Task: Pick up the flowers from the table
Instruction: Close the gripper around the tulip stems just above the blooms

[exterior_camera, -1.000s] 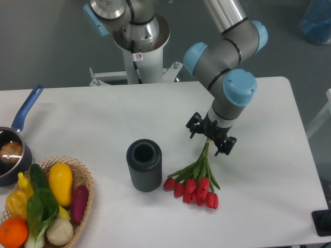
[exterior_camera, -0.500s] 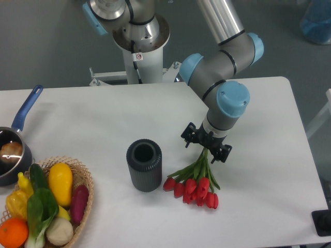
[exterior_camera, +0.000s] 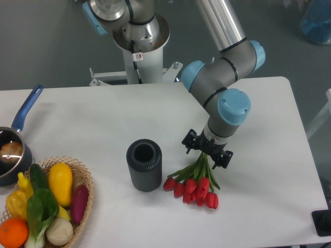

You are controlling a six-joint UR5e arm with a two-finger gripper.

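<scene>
At the far left edge a dark saucepan [exterior_camera: 9, 157] with a blue handle sits on the table [exterior_camera: 93, 116], something pale inside it. Just below it, a wicker basket [exterior_camera: 79, 170] holds colourful vegetables (a yellow one, a purple one, an orange one and some leafy green among them). Near the middle stands a dark ribbed cylinder [exterior_camera: 144, 165], upright and open at the top. Right beside it, the flowers [exterior_camera: 196, 183] lie flat on the white surface, red heads fanned toward the front edge and close to the cylinder's base, green stems running up and to the right. The gripper [exterior_camera: 207, 153] is down over the upper end of those stems, its black fingers showing either side of them; whether they are pressing the stems or merely straddling them cannot be told from this angle. Above it the grey arm with blue joint caps bends back toward its white pedestal [exterior_camera: 139, 57] behind the table.
</scene>
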